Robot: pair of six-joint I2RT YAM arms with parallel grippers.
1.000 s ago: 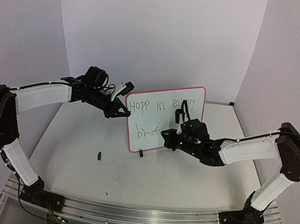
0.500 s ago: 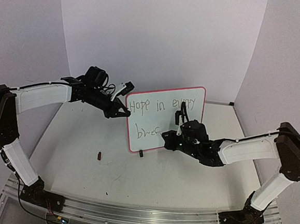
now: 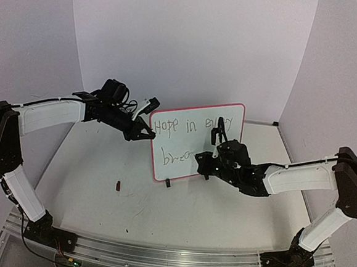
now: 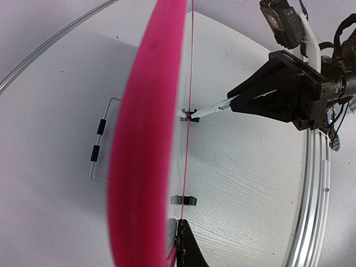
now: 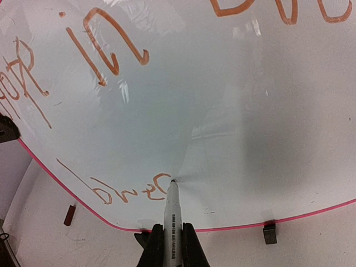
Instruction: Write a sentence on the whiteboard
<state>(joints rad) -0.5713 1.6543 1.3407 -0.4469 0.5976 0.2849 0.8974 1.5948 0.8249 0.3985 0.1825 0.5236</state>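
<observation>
At my remote station, the whiteboard [image 3: 193, 142] stands on its feet in the middle of the table [image 3: 101, 171], and I have the left gripper [image 3: 143, 131] clamped on its left edge. The right gripper [image 5: 167, 245] is closed on a marker [image 5: 171, 214], whose tip touches the board. The sentence [image 3: 188, 126] reads "Hope in every" above an unfinished word starting "bre".

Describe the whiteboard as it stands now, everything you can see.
The whiteboard is small, glossy white, with a thin pink rim and rounded corners. It stands near upright on black feet on the table. Orange handwriting reads "Hope in every", with an unfinished "brea" beneath. The left claw pinches its left edge; the marker tip in the right claw touches it.
</observation>
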